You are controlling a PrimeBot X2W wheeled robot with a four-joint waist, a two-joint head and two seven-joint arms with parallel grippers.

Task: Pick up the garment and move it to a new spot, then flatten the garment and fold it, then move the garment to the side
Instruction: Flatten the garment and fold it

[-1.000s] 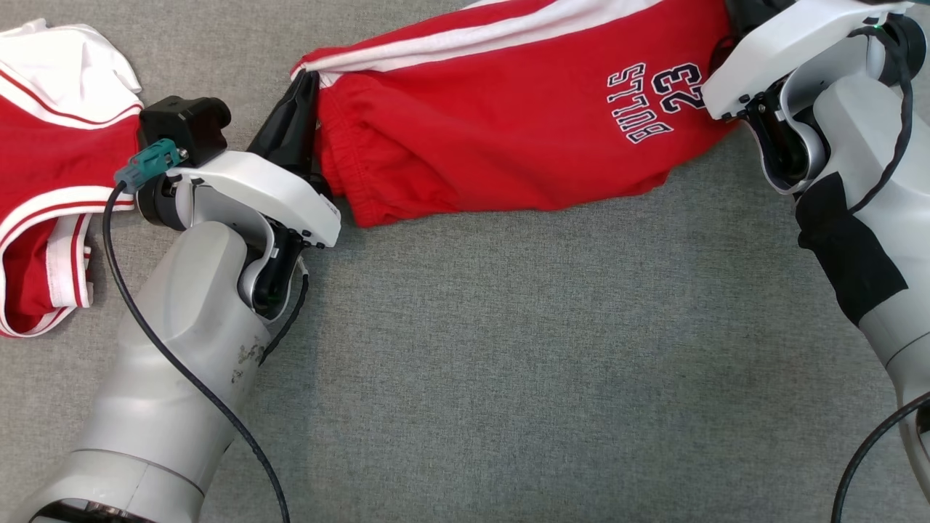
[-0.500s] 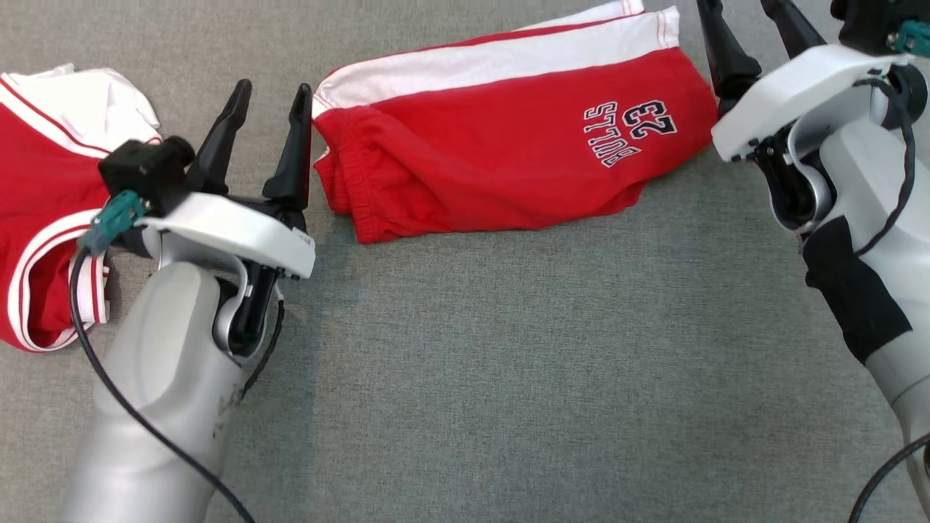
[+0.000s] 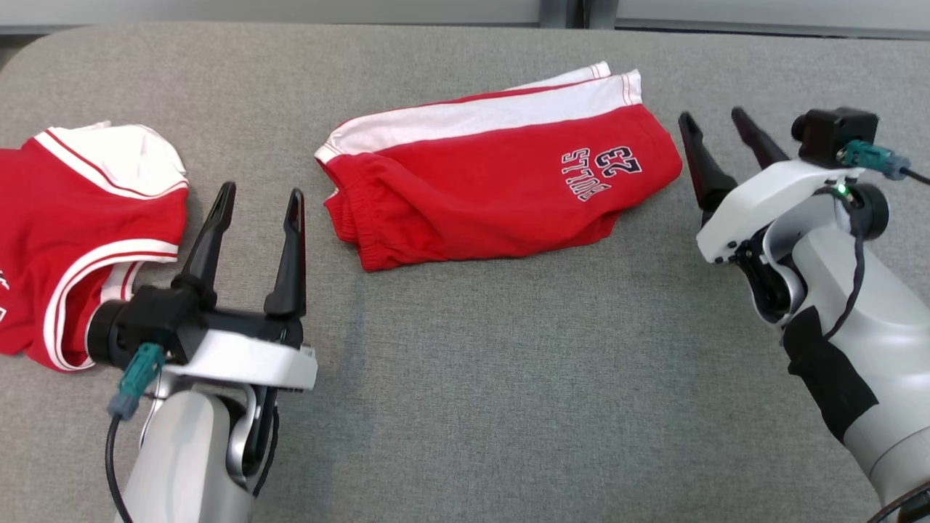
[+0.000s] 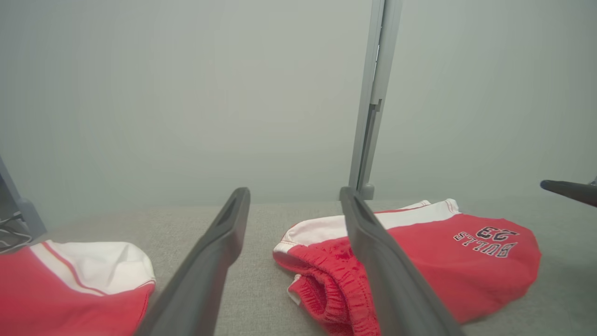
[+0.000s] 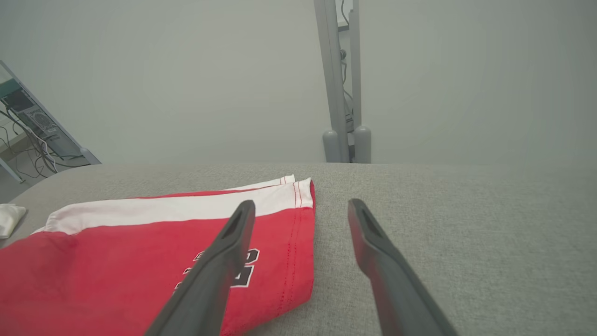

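Since a second ago both jaws have let go and drawn back. On the grey fabric tabletop (image 3: pixel 508 407) the folded red-and-white shorts (image 3: pixel 501 196) lie flat between them: left jaws spread near the waistband end, right jaws spread beside the hem.

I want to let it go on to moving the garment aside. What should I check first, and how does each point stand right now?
1. The left gripper is open and empty: ok.
2. The right gripper is open and empty: ok.
3. Both are clear of the cloth: ok.
4. The red shorts lie folded on the grey table: ok, though the waistband end is a little bunched.
5. The shorts are apart from the red and white jersey: ok, bare table lies between them.
6. The lower layers of the fold are aligned: cannot tell, they are hidden.
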